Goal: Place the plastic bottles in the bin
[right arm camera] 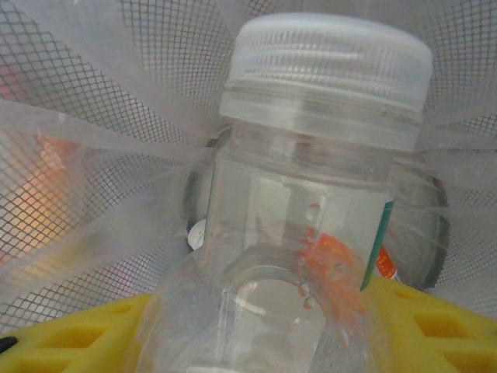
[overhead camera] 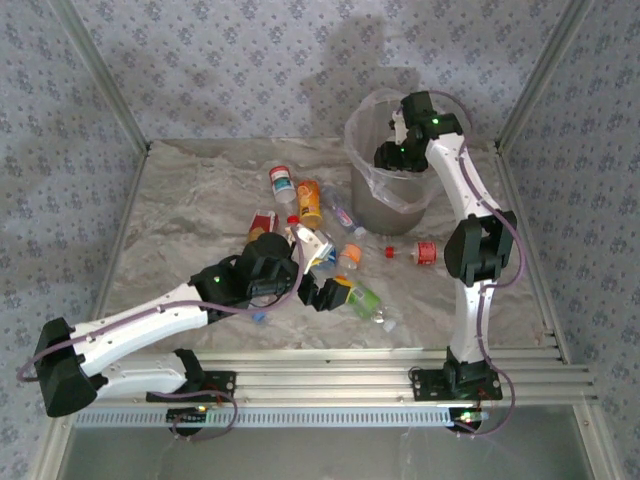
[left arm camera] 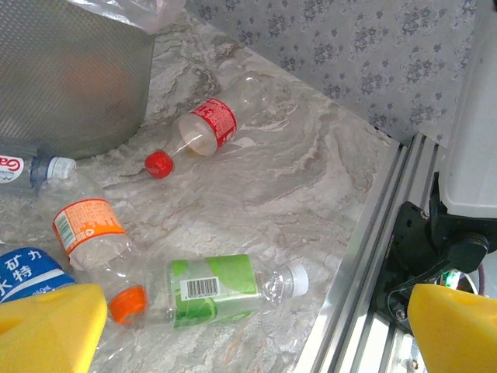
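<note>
**Top view, left side.** The left arm [overhead camera: 150, 320] reaches from the near-left corner across the marbled worktop [overhead camera: 190, 190]. The left fingers [overhead camera: 342, 286] sit at the near edge of the scattered plastic bottles [overhead camera: 310, 203], just beside the green-label bottle [overhead camera: 366, 301]. Their spread is hard to read from above.

**Left wrist view.** This settles it: both yellow fingers stand out at the bottom corners, spread fully, with nothing between them. Bottles lying on their sides below:
- a blue-label bottle [left arm camera: 27, 268]
- an orange-label bottle [left arm camera: 87, 227] with an orange cap
- the green-label one, with a barcode and white cap
- farther off and apart from these, a red-label bottle [left arm camera: 208, 127] with a red cap

The barcode and cap details do not resolve from above.

**Bin.** The bin [overhead camera: 372, 195] stands upright at the far right of the worktop, with a clear bag liner [overhead camera: 352, 135] folded over its rim. The left wrist view catches its mesh wall at the upper left.

**Right side.** The right arm [overhead camera: 470, 250] rises from the near-right corner and bends over the rim, its wrist dipping inside. The grip cannot be read from above.

**Right wrist view.** The right fingers [right arm camera: 70, 338] are partly closed on a clear white-capped bottle [right arm camera: 311, 217], cap pointing toward the camera. It is held inside the bin, with mesh and liner all round.
</note>
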Robot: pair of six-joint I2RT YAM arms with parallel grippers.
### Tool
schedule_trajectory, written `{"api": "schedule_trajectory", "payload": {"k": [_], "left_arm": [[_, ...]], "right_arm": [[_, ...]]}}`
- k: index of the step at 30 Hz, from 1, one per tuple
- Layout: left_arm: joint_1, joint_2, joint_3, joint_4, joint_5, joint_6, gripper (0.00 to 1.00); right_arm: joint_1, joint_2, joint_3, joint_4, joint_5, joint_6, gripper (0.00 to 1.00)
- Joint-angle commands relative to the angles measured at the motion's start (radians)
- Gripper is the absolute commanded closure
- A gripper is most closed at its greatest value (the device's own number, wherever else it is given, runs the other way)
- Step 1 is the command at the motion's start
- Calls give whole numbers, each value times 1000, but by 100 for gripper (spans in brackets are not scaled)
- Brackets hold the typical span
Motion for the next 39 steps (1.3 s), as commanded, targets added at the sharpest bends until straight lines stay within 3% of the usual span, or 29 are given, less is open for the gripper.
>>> {"api": "schedule_trajectory", "payload": {"k": [1, 9, 16, 27, 39], "left_arm": [[-9, -16, 15, 31, 11, 15, 0], [-9, -14, 18, 30, 12, 19, 0], [-9, -19, 18, 37, 20, 16, 0], [-9, -41, 12, 26, 16, 26, 0], [-9, -113, -27, -13, -18, 68, 0]], "right_arm": [[4, 15, 28, -34, -13, -18, 33], [5, -27, 34, -34, 5, -12, 20], [7, -87, 36, -28, 11, -3, 15], [15, -231, -6, 6, 28, 13, 17], [74, -587, -320, 79, 133, 21, 21]]}}
